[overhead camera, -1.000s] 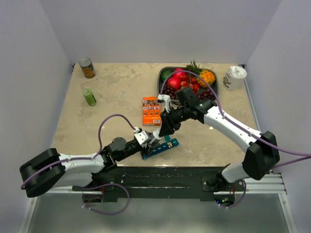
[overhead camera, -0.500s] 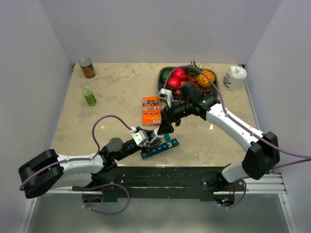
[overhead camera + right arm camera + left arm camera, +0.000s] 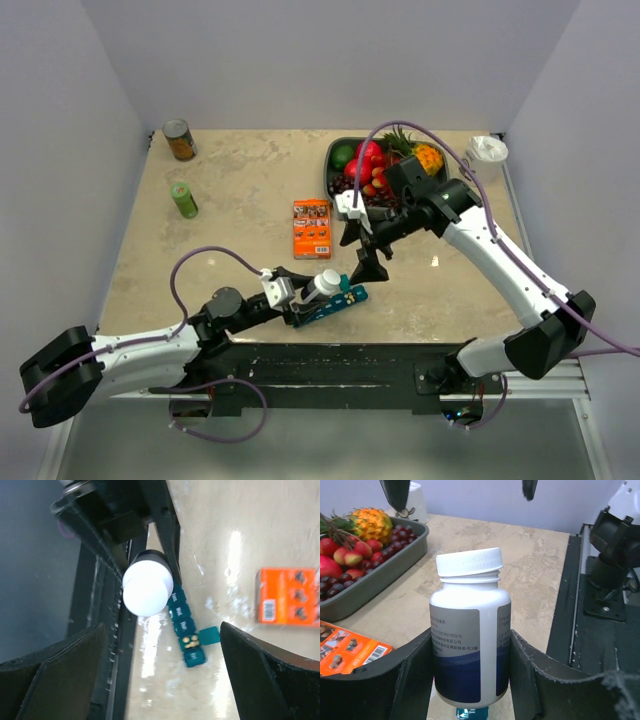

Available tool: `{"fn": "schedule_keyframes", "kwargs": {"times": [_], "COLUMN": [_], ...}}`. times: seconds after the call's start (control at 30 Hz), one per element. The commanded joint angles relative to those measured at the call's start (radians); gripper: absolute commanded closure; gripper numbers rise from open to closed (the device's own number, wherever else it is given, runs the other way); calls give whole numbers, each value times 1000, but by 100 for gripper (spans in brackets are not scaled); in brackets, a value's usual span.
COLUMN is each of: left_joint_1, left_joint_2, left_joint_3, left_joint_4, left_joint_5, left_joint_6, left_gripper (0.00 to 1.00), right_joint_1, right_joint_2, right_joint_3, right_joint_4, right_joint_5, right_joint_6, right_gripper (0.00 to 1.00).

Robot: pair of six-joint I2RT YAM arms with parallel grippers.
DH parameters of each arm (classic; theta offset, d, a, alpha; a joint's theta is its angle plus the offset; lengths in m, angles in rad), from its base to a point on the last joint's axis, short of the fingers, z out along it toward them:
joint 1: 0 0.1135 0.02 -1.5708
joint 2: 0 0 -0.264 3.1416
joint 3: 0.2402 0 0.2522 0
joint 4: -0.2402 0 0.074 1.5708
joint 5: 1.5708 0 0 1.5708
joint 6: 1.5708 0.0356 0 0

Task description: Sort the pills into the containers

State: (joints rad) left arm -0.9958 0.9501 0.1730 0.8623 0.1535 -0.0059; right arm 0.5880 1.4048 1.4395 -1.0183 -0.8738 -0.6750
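Bottle (image 3: 469,630) capped, one pill organiser (image 3: 180,617) cell loaded
Left end effector (image 3: 470,667) clamps the white bottle at its labelled body, over one end of the teal strip at the desk's (image 3: 240,200) near edge. Right end effector (image 3: 160,675) hangs above, spread wide, empty. Pills (image 3: 190,640) sit in one cell, lid (image 3: 210,636) flipped out. Pills look tiny, hard, prone to roll: pour, don't pinch. Bottle looks smooth, light, rigid; take the ribbed cap (image 3: 469,562) by its rim. Organiser is light, may skate.

right pincer (image 3: 362,252): opened, pulled away from white bottle (image 3: 322,285) | left arm (image 3: 150,342): rose
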Motion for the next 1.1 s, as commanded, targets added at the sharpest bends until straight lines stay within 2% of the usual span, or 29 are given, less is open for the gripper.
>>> {"fn": "schedule_keyframes", "kwargs": {"times": [0.0, 0.07, 0.17, 0.3, 0.47, 0.6, 0.9, 1.03, 1.07], "left_joint_1": [5, 5, 5, 5, 6, 9, 13, 14, 17], "left_joint_2": [-34, -33, -11, 19, 33, 44, 42, 36, 39], "left_joint_3": [6, 14, 34, 49, 54, 59, 54, 48, 49], "left_joint_4": [-28, -29, -31, -23, 1, 23, 43, 56, 60], "left_joint_5": [122, 147, 185, 208, 205, 208, 218, 208, 207], "left_joint_6": [-25, -32, -46, -66, -75, -86, -103, -109, -112], "left_gripper": [100, 100, 100, 100, 100, 100, 100, 100, 100], "right_joint_1": [12, 25, 58, 101, 147, 173, 174, 176, 176], "right_joint_2": [-4, -4, 5, 13, -6, -20, -21, -26, -27], "right_joint_3": [70, 39, 27, 22, -37, -80, -110, -111, -111], "right_joint_4": [-371, -399, -369, -319, -226, -152, -88, -75, -69], "right_joint_5": [-123, -134, -133, -108, -56, -4, -7, 2, 4], "right_joint_6": [-656, -785, -790, -736, -641, -575, -514, -492, -483], "right_gripper": [1, 1, 2, 8, 22, 28, 35, 44, 49]}}
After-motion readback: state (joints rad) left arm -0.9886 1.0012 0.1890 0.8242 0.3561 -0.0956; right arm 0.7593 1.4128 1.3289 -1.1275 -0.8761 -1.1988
